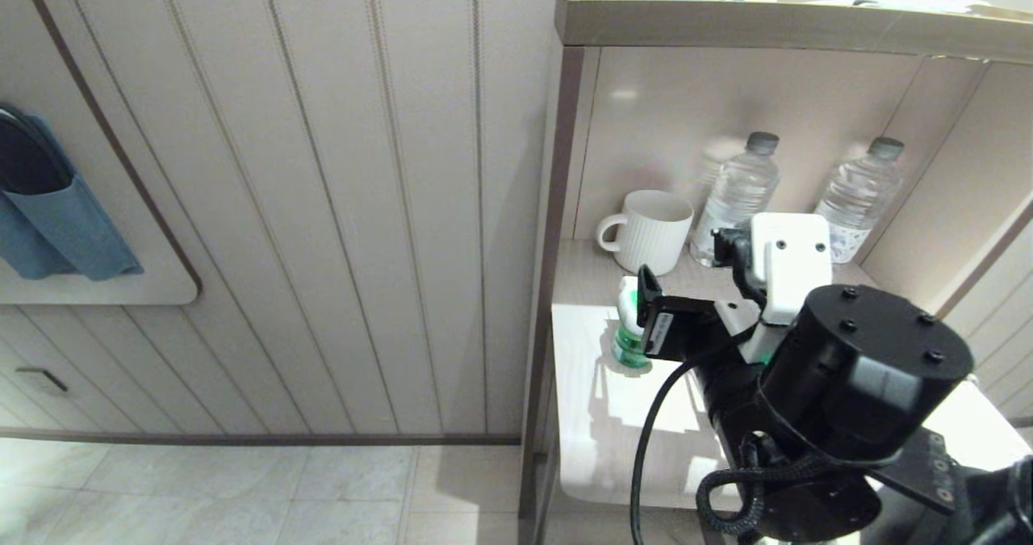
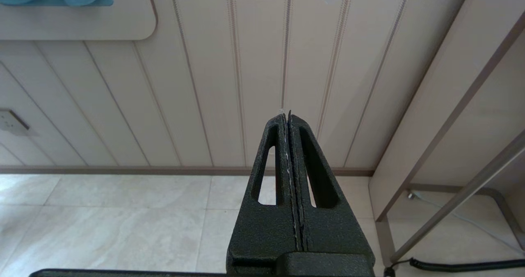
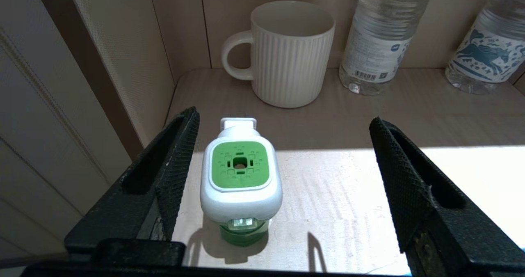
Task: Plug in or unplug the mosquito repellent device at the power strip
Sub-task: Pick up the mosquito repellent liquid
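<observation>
Two black fingers of the right gripper (image 3: pixel 283 186) are standing spread wide, gripping nothing, with the mosquito repellent device (image 3: pixel 240 180) sitting upright on the shelf (image 3: pixel 348 203) between them, close beside one finger (image 3: pixel 176 166) and well apart from the other. No power strip is showing in any view, so the device is resting unplugged on the shelf surface. Judging from this, the step in hand is either letting the device go or lining up to take it. To do it well, the gripper is needing to stay level and move straight along its own axis, since the near finger is leaving little room and a sideways drift could tip the small bottle. Beyond the fingertips, a white mug (image 3: pixel 287 55) and two water bottles (image 3: pixel 377 35) are standing well clear. The left gripper (image 2: pixel 289 119) is hanging parked over the floor (image 2: pixel 123 219), its fingers pressed together.
</observation>
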Controlling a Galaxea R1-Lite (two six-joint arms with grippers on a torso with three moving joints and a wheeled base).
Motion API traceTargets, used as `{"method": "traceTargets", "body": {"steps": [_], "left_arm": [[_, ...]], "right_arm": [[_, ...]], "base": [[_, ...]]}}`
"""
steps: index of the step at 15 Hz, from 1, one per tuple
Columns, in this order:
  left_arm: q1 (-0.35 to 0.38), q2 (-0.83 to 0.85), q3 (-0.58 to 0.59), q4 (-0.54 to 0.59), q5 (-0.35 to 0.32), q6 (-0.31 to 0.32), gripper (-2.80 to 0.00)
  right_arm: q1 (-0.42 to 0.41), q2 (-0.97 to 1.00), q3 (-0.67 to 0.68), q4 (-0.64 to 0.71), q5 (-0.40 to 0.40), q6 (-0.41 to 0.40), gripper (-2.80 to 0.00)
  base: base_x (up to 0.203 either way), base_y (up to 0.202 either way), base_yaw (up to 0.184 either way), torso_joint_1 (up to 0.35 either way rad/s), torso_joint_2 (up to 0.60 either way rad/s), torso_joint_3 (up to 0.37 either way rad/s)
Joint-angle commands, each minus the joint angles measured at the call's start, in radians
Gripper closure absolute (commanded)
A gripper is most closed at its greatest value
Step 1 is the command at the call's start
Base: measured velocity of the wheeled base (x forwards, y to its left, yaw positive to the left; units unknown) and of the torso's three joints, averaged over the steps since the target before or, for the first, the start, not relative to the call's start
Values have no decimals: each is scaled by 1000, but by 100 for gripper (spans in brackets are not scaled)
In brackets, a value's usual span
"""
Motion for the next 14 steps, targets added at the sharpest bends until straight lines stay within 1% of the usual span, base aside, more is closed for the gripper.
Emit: {"method": "traceTargets", "body": {"steps": [1, 6, 9, 12, 14], "left_arm": [[0, 1, 1, 0, 0, 0, 0], [0, 1, 0, 0, 0, 0, 0], [0, 1, 1, 0, 0, 0, 0], [0, 1, 1, 0, 0, 0, 0], [0, 1, 1, 0, 0, 0, 0]], "right_arm": [[-3, 53, 5, -37, -4, -9, -280], [-24, 134, 7, -87, 20, -16, -280], [-38, 186, 16, -163, 37, -22, -280], [-46, 202, 16, -172, 46, -24, -280], [-64, 217, 13, -188, 67, -25, -280]], "base": [[0, 0, 0, 0, 0, 0], [0, 0, 0, 0, 0, 0], [0, 0, 0, 0, 0, 0], [0, 0, 0, 0, 0, 0], [0, 0, 0, 0, 0, 0]]}}
